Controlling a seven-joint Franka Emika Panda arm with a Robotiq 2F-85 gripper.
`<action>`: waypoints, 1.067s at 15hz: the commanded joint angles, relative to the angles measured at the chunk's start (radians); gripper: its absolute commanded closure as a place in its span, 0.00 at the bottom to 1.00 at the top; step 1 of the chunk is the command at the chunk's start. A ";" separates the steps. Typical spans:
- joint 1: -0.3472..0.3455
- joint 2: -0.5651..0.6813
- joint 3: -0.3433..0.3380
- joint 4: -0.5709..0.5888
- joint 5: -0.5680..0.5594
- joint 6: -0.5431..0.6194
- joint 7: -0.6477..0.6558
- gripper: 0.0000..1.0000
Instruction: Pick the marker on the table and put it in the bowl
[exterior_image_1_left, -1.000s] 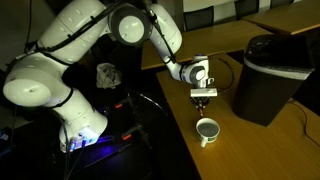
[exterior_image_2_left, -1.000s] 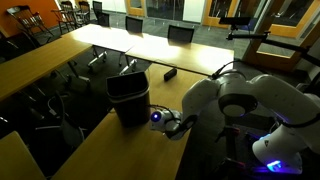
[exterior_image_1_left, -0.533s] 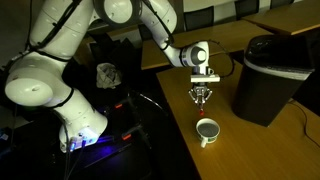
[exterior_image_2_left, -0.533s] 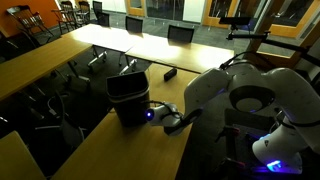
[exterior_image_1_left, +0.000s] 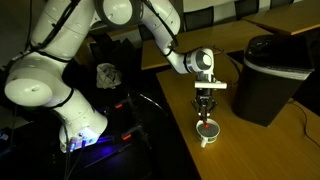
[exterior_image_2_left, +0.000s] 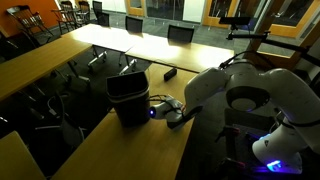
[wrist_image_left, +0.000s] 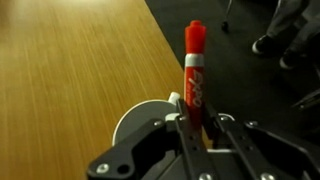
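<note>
The gripper (wrist_image_left: 201, 125) is clamped on the marker (wrist_image_left: 195, 65), mid-frame in the wrist view, probably right over the bowl (exterior_image_1_left: 207, 133). The pick-up is done. Dropping it in is left.

The robot arm (exterior_image_1_left: 40, 90) is white and smooth. It is made of fat round pieces, like big tubes and balls, and dark rings (exterior_image_2_left: 245, 100) sit where the pieces meet. Low on its foot a blue-purple light (exterior_image_1_left: 85, 140) glows, seen in both exterior views. The wrist has a round white part with a dark circle (exterior_image_1_left: 205, 62) in it, and a small blue-white light (exterior_image_2_left: 152, 112) shines there. The gripper (exterior_image_1_left: 206, 118) is black and thin. In the wrist view its fingers (wrist_image_left: 218, 128) are dark grey metal, with flat bars and joints. Dark cables (exterior_image_1_left: 140, 100) run near the foot.
</note>
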 joint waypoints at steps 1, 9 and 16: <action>0.004 0.066 -0.010 0.069 -0.043 -0.079 0.037 0.95; 0.012 0.220 -0.010 0.217 -0.074 -0.090 0.119 0.95; 0.021 0.257 -0.018 0.277 -0.067 -0.098 0.133 0.68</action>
